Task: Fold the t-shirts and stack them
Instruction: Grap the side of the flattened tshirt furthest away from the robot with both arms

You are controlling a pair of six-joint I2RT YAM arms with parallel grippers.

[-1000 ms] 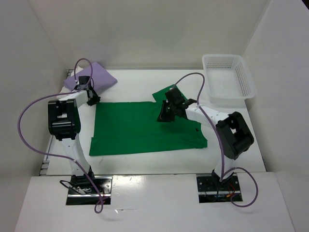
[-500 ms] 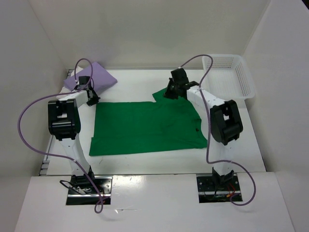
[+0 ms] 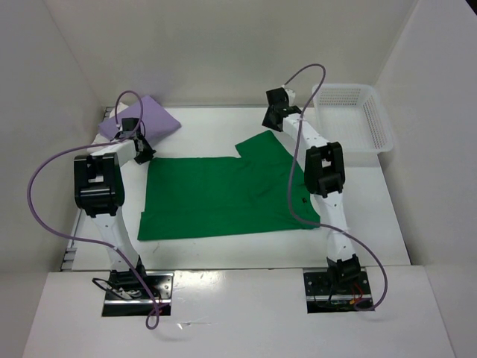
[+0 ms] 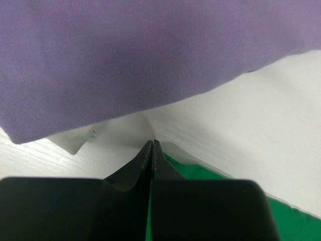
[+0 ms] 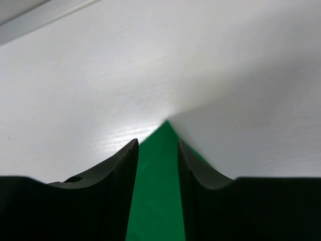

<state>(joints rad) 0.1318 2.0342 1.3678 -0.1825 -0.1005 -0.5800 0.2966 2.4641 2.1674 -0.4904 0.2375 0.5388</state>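
A green t-shirt [image 3: 223, 198] lies spread flat across the middle of the white bench [image 3: 209, 130], collar side to the right, with one sleeve pointing to the far side. A folded purple t-shirt [image 3: 149, 119] sits in the far left corner, close against the walls. A white lattice basket [image 3: 344, 88] stands in the far right corner, apart from the green cloth.

The left tool [image 3: 144, 151] is at the far left corner of the green t-shirt, just near of the purple one. Its fingers are pressed together on that corner, with a thin line of green showing between them. The right arm reaches over the right part of the green t-shirt and hides a strip of it. The right tool [image 3: 270, 121] is at the tip of the far sleeve with its fingers spread, one on each side of the pointed green tip.

Bare bench runs along the far edge between the purple t-shirt and the basket, and there is a narrower strip along the near hem. The left side is tight: arm, purple cloth and wall crowd together. Purple cables [image 3: 45, 186] loop out from both arms.

The left wrist view fills its upper half with ribbed purple cloth [image 4: 150, 50]. A small gap of bench separates it from the closed left tool [image 4: 152, 145], and green cloth [image 4: 210, 181] lies to the right. The right wrist view shows the right tool [image 5: 157, 143] with the sleeve tip [image 5: 156, 191] between the fingers, open bench beyond, and the foot of the far wall at the upper left.
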